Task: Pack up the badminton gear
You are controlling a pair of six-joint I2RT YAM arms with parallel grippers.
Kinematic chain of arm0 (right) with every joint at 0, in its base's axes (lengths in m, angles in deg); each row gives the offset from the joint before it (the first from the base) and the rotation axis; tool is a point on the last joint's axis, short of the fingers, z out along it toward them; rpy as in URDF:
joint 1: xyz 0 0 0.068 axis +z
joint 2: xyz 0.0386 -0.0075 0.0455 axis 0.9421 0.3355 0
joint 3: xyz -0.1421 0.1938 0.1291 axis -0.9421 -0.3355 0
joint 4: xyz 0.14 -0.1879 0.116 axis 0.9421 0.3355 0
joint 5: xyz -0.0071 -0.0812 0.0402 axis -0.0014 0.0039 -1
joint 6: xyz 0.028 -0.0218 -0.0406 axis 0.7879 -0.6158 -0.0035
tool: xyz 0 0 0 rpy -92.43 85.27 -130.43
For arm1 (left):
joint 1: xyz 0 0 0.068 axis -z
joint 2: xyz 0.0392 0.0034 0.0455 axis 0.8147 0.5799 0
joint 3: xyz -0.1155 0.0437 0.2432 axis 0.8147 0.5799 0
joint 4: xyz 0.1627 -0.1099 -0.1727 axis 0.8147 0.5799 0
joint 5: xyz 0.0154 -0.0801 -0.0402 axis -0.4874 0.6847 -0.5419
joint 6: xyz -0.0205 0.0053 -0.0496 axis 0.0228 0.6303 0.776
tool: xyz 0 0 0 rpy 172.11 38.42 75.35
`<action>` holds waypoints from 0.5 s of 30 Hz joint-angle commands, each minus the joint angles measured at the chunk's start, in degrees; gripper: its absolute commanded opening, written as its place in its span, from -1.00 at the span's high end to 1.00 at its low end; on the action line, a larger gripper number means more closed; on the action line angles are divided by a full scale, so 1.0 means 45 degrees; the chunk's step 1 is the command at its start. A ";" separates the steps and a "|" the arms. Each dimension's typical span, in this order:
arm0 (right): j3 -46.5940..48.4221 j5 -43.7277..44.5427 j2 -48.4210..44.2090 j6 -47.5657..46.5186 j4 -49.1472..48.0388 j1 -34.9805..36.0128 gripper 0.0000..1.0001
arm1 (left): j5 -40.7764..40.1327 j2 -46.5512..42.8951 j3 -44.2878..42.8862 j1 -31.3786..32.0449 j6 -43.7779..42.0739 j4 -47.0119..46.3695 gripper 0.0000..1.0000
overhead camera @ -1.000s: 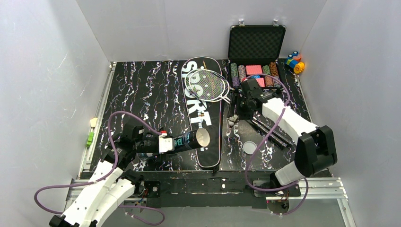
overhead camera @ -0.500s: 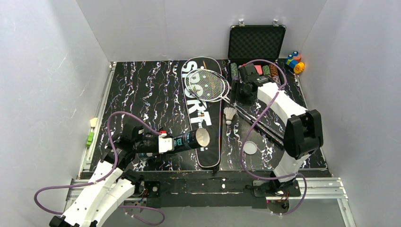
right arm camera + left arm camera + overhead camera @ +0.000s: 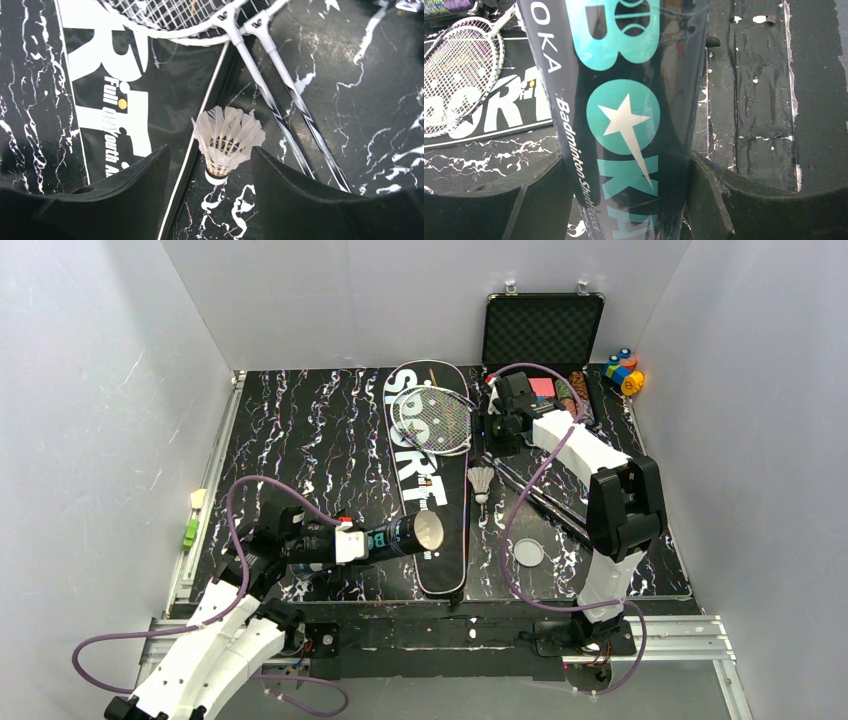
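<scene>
Left gripper (image 3: 348, 543): closed on the black tube (image 3: 395, 536), with a finger pressed against each side (white "Badminton Shuttlecock" lettering is legible in the wrist view). The tube runs forward out of the jaws. In the overhead view its round far end shows over the near part of the SPORT bag (image 3: 425, 485). Contact between tube and bag cannot be determined.

Right gripper (image 3: 497, 426): jaws spread wide, holding nothing. In the wrist view one white shuttlecock (image 3: 227, 137) appears between the two fingers (image 3: 135, 190) but lies on the table below, clear of both. Overhead, it lies on the base side of the gripper. The bag's zipped edge is just beside the shuttlecock on one flank and the two racket shafts are on the other. The rackets (image 3: 437, 415) lie with heads overlapped on the bag, just left of the gripper. A round lid (image 3: 529, 553) lies farther toward the bases, well apart. An open poker chip case (image 3: 543, 335) stands beyond the gripper.
</scene>
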 commanded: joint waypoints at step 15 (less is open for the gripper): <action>0.0799 -0.1689 0.1488 -0.1758 -0.0843 0.0020 -0.21 | 0.0283 -0.0221 -0.0307 -0.0051 -0.0078 0.0011 0.72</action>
